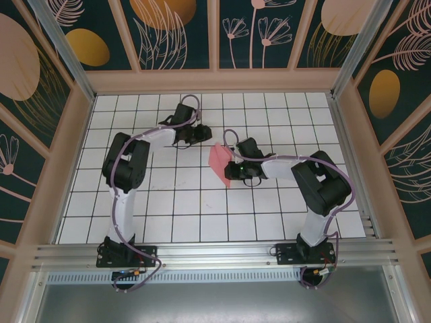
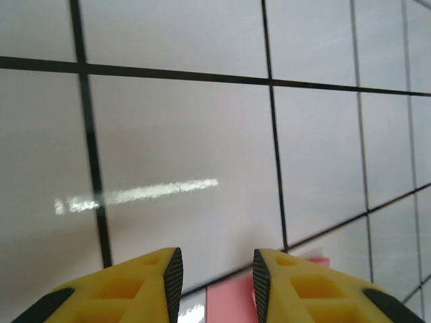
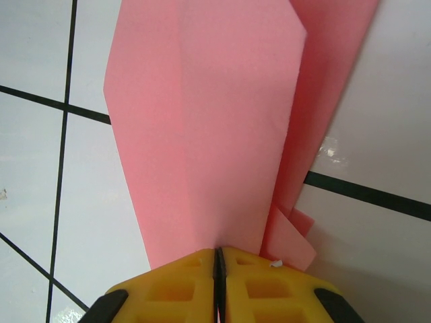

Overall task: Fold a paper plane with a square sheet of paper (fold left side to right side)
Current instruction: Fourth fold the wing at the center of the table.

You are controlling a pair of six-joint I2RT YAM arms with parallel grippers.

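Robot lab test cell: white grid-tiled table [image 1: 202, 202], botanical-print wall panels [image 1: 269, 33] boxing it in, aluminium rail [image 1: 215, 254] across frame bottom carrying left arm base [image 1: 124, 256] and right arm base [image 1: 306, 254].

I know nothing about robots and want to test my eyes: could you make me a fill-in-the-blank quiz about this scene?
1. The right claw is clamped on a folded salmon-pink sheet of ____.
2. The left claw, yellow fingers apart, holds ____.
3. The white tiled table carries a grid of ____ lines.
Missing words: paper; nothing; black.
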